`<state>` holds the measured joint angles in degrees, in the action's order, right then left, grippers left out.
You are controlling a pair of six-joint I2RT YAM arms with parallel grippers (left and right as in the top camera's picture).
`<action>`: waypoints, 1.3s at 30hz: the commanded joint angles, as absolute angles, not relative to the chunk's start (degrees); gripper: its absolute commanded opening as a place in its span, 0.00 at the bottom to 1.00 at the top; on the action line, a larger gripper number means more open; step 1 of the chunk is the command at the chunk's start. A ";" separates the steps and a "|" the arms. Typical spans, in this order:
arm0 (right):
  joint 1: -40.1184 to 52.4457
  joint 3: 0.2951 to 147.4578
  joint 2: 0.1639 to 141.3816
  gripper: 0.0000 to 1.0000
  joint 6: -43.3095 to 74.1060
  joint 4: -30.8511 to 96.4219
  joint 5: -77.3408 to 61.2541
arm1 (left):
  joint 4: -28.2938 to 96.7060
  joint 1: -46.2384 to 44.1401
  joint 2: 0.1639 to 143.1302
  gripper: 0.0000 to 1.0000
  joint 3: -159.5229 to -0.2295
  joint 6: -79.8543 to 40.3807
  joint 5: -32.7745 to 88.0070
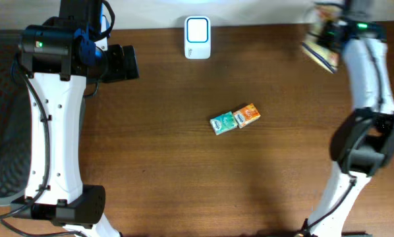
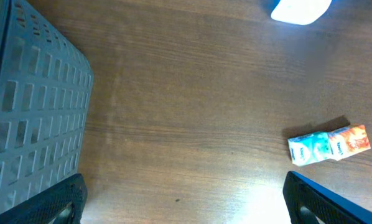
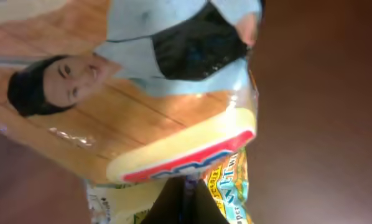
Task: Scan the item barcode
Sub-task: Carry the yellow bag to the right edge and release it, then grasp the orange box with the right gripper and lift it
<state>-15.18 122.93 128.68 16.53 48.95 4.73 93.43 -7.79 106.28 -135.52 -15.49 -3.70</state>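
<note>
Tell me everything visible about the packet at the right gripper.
The packet is a glossy, crinkly plastic wrapper. It is printed with a photo of a smiling dark-haired person, a pale yellow band edged in red, and yellow lettering below. It hangs tilted above the table near the far right edge, pinched in the shut right gripper. Nothing else touches it.

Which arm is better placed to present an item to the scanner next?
Right, probably. The right tool is shut on a packet, to the right of the white scanner. The left tool is open, holding nothing, away from the two small boxes.
</note>
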 commanded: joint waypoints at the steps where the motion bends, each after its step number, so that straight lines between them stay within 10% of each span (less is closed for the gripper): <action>1: -25.58 123.17 128.40 0.04 16.99 54.26 5.45 | 93.36 -7.70 105.23 0.99 -135.57 -15.84 -4.34; 6: -37.89 123.04 132.38 0.24 16.80 54.26 5.30 | 93.36 -7.70 105.21 0.99 -135.57 -15.84 -4.34; 7: -38.96 123.04 133.21 0.86 16.80 53.41 5.13 | 93.36 -7.70 105.21 0.99 -135.57 -15.84 -4.34; 8: -39.09 123.04 133.58 0.99 16.80 53.76 5.02 | 93.36 -7.70 105.21 0.99 -135.57 -15.84 -4.34; 11: -38.61 123.09 132.38 0.99 16.80 58.94 -6.39 | 93.36 -7.75 105.21 0.99 -135.57 -15.84 -4.34; 15: -34.94 123.07 131.39 0.99 5.37 68.86 -54.48 | 93.36 -7.75 105.21 0.99 -135.57 -15.84 -4.34; 21: -13.26 123.07 131.37 0.99 -2.11 87.11 -46.63 | 93.36 -7.70 105.23 0.99 -135.57 -15.84 -4.34; 39: 7.99 120.09 102.41 0.99 11.35 97.30 -11.55 | 93.36 -7.70 105.23 0.99 -135.57 -15.84 -4.34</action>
